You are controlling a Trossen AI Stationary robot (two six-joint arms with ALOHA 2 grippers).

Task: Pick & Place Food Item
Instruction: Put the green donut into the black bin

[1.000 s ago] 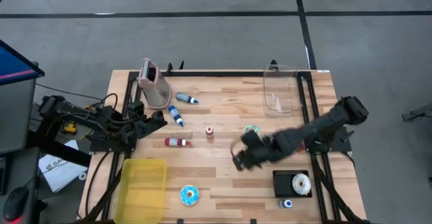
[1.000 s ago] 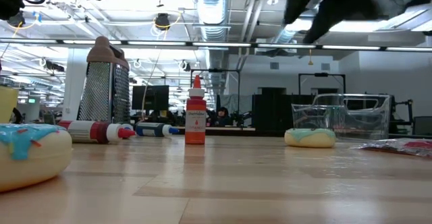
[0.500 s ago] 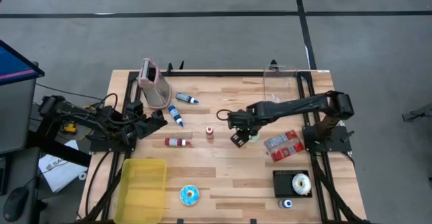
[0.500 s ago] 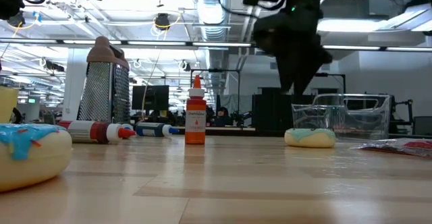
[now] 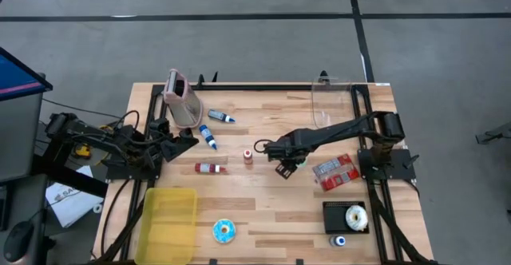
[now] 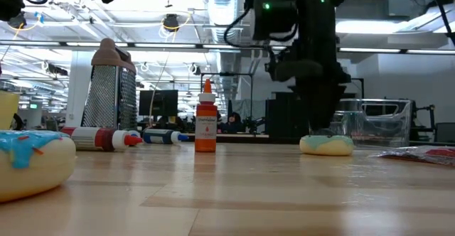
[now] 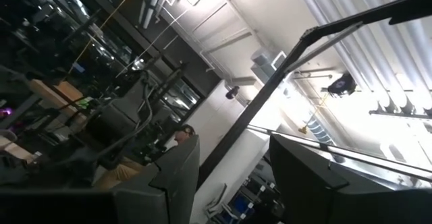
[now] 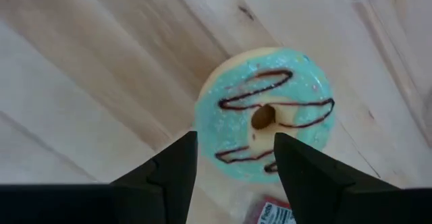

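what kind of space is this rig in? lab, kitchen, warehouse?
Most likely an open-plan robotics lab or workshop, not a kitchen. Exposed ceiling ducts and strip lights run overhead, dark monitors stand at workstations behind the wooden table, and the floor is bare grey concrete with taped lines.

Right arm stretched over the table's middle, left arm parked at the left edge.

The dark right arm reaches from its base at the table's right side toward the centre, its wrist bent downward so the two-finger right gripper (image 5: 289, 160) points at the tabletop; its dark fingers (image 8: 174, 173) stand apart with a clear gap between them. The dark left arm is folded at the table's left edge, and the left gripper (image 5: 182, 140) is held high with its fingers (image 7: 177, 177) parted, aimed upward into the room.
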